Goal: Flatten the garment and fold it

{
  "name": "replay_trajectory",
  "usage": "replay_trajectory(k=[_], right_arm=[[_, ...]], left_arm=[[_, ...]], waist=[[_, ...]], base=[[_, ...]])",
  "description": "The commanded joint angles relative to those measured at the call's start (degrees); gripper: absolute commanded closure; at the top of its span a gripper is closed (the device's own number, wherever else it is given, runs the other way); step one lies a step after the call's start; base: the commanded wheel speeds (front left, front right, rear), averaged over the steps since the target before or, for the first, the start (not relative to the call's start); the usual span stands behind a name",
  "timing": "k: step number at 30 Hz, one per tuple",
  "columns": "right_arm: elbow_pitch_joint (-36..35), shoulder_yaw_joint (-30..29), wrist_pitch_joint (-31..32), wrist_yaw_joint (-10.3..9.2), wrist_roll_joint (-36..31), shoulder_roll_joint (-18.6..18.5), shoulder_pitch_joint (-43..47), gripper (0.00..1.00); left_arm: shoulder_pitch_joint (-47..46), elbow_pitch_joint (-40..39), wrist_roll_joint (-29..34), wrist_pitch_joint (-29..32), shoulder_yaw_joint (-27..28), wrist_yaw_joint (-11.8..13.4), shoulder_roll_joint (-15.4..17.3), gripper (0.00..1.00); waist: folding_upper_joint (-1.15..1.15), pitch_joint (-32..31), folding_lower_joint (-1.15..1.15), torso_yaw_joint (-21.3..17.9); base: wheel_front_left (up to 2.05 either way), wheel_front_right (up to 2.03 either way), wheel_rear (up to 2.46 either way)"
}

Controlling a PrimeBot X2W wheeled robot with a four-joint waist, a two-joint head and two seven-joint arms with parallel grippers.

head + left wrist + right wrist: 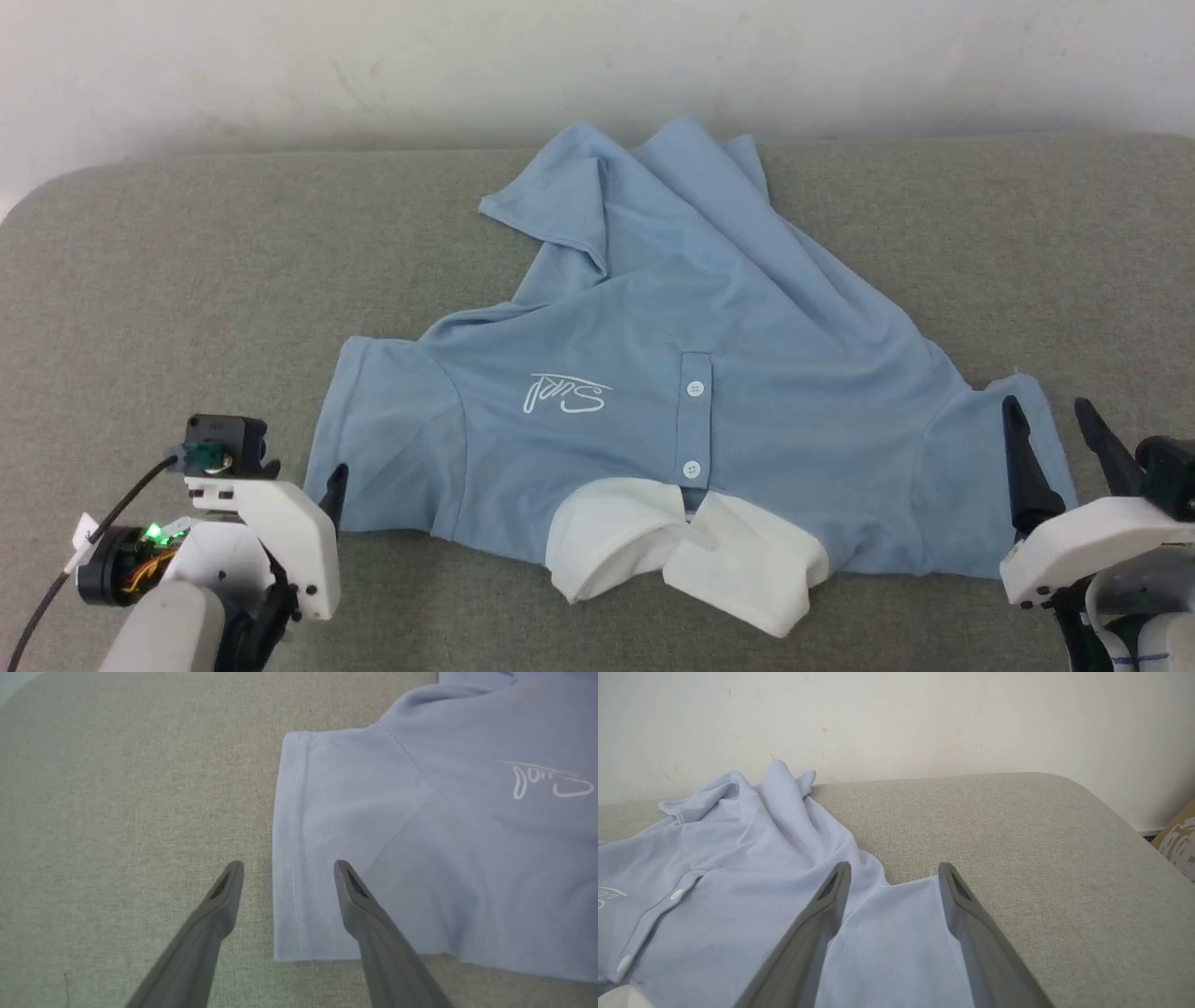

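Left gripper [288, 867] nearest lens: jaws wide apart, nothing held, straddling hem of left-hand sleeve [336, 826]. Garment [691, 317] lies face up on grey padded table [187, 261], collar [686, 546] toward robot, bottom bunched toward wall [597, 56]. Its long axis runs away from robot. Right gripper [1046, 411] also wide and empty, over right-hand sleeve [896, 933]. Judgement: each arm equally near its own sleeve.

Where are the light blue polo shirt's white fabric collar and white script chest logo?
White collar [747, 560], head view, on the right flap.
White script logo [569, 397], head view, on the lettering's middle.
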Motion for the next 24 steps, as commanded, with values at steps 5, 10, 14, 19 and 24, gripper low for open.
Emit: replay_trajectory(k=[5,10,14,19,24], right_arm=[[-1.1,0.0,0.4,-0.06,-0.1,0.1,0.7,0.00],[-0.9,0.9,0.2,-0.06,0.2,0.3,0.1,0.00],[-0.8,0.8,-0.1,-0.06,0.4,0.3,-0.5,0.00],[-0.6,0.7,-0.4,-0.06,0.4,0.3,-1.1,0.00],[0.2,0.7,-0.9,-0.06,0.4,0.4,-1.3,0.00]], left_arm=[[2.2,-7.0,-1.3,11.9,-0.7,1.5,2.4,0.00],[2.8,-9.6,-2.1,17.8,-0.8,2.7,3.3,0.00],[2.6,-8.9,-2.3,20.2,-0.9,3.2,3.9,0.00],[2.6,-6.8,-2.7,22.2,-1.4,3.3,4.1,0.00],[3.6,-4.9,-4.8,25.3,-2.0,2.7,3.5,1.00]], waist=[[0.00,1.3,0.01,0.0],[0.00,3.0,0.01,-0.8],[0.00,4.6,0.01,-1.7],[0.00,5.9,0.01,-2.4],[0.00,6.2,0.01,-2.9]], base=[[0.00,0.00,0.00],[0.00,0.00,0.00],[0.00,0.00,0.00],[0.00,0.00,0.00],[0.00,0.00,0.00]])
